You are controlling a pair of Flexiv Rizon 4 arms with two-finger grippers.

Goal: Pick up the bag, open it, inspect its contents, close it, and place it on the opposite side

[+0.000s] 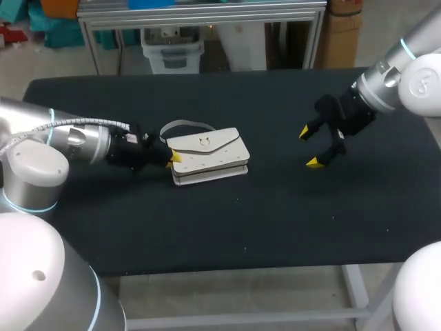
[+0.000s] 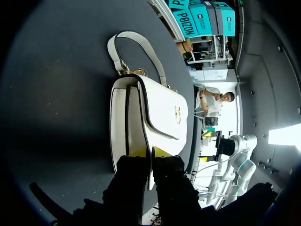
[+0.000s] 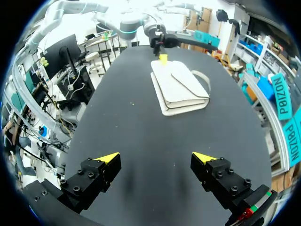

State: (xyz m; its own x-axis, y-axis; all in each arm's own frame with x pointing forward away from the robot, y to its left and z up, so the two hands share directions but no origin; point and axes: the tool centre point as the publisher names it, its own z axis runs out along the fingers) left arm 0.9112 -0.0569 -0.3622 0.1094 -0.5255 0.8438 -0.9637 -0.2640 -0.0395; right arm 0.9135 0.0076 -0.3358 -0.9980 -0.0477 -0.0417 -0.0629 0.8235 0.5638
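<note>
A white handbag lies flat on the black table, its flap closed over the front with a small gold clasp and its strap looping toward the far side. My left gripper sits at the bag's left end. In the left wrist view its yellow fingertips pinch the thin edge of the front panel, so the left gripper is shut on the bag. My right gripper hovers open to the right of the bag, well apart from it. From the right wrist view the bag lies far ahead of the open right gripper.
Bare black tabletop stretches between the bag and my right gripper and along the near edge. A metal shelf frame stands just behind the table's far edge.
</note>
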